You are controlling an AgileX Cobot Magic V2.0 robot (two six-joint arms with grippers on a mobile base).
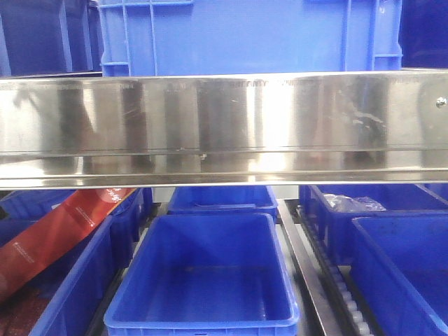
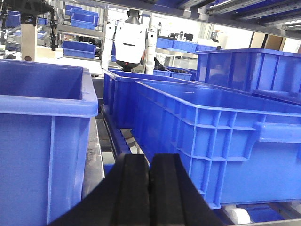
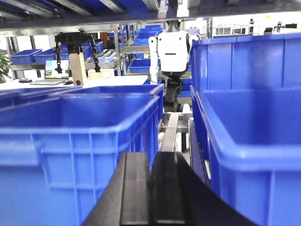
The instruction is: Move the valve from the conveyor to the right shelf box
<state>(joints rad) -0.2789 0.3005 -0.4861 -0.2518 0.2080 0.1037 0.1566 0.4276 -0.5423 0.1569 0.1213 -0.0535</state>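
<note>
Both pairs of black gripper fingers are pressed together on nothing, the left gripper [image 2: 149,188] and right gripper [image 3: 149,188] each low among the big blue plastic shelf boxes [image 1: 203,280], under a polished steel shelf rail [image 1: 224,126]. No valve is in view, so a good start likely means backing clear of the box walls, finding the valve, then spreading one pair of fingers before reaching.

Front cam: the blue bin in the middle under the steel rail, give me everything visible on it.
The middle bin is an open-topped blue plastic crate with a thick rolled rim, rounded corners and smooth, glossy walls sloping inward to a flat floor. It looks empty. It sits upright and square to the camera, below the steel rail, between other blue bins on both sides, with another bin right behind it. Its front wall is cropped below the rim.
</note>
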